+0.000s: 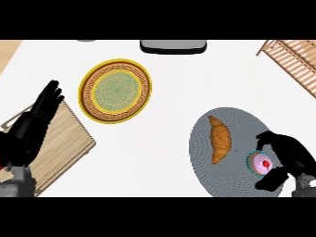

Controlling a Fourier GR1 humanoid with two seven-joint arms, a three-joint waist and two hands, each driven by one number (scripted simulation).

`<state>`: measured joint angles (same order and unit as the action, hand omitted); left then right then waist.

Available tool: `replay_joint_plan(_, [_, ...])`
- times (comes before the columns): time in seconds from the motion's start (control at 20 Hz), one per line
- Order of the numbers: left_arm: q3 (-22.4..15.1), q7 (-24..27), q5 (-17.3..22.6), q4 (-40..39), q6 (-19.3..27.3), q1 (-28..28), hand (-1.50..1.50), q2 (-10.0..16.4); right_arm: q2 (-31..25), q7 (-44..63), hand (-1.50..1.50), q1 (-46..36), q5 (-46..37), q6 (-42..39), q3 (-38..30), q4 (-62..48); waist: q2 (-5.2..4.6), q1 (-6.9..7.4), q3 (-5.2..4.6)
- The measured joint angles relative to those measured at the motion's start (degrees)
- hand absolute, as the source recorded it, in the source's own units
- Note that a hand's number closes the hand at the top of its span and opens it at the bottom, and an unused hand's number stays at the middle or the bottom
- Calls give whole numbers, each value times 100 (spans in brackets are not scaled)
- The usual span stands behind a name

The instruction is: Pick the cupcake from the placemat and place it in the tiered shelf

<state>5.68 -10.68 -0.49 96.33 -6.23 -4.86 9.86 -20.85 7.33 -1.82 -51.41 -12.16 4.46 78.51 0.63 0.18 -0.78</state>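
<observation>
The cupcake (pixel 261 163) sits at about four o'clock on the mat (pixel 236 120), close to its rim, and the right hand (pixel 292 157) is right up against it from the three o'clock side. Its fingers (pixel 268 138) arch over the cupcake's twelve o'clock edge and the thumb (pixel 269 180) hooks in at five o'clock, so the hand is curled round it. The cupcake looks to be resting on the mat, not yet lifted. Seen from above it is round (no long axis to line up with), so the pinch direction matters little. The shelf (pixel 304 62) lies at about one o'clock from the cupcake, well apart, in the counter's far right corner, and its slats run on a slant from eleven to five. My reading is that the next move is a lift, then a carry up and slightly right.

The croissant (pixel 219 139) lies at nine o'clock from the cupcake on the same mat, long axis twelve to six, near but clear of that path. The left hand (pixel 41 118) rests open at the view's nine o'clock, fingers straight, over the board (pixel 68 143), far from the job. A plate (pixel 116 91) sits at eleven o'clock on the white counter (pixel 174 152), and a dark grey object (pixel 174 46) at twelve.
</observation>
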Motion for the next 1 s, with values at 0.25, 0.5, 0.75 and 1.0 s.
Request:
replay_joint_plan(0.25, [32, -60, 60, 161, -81, 120, 0, 29, 39, -6, 150, -69, -104, 491, -276, 114, -34, -7, 40])
replay_joint_plan(0.5, [-73, -45, 55, 161, -137, 3, 0, 2, 685, 2097, 150, -1006, -490, 1018, -975, -257, -142, 218, 49])
replay_joint_plan(0.75, [-216, -57, 45, 159, -209, -117, 0, -33, 1083, 3975, 150, -2108, -1069, 1884, -1595, -442, -208, 485, 52])
replay_joint_plan(1.0, [-329, -56, 31, 112, -250, -267, 0, -79, 961, 5211, 150, -3366, -2262, 2455, -1812, -780, -251, 695, 40])
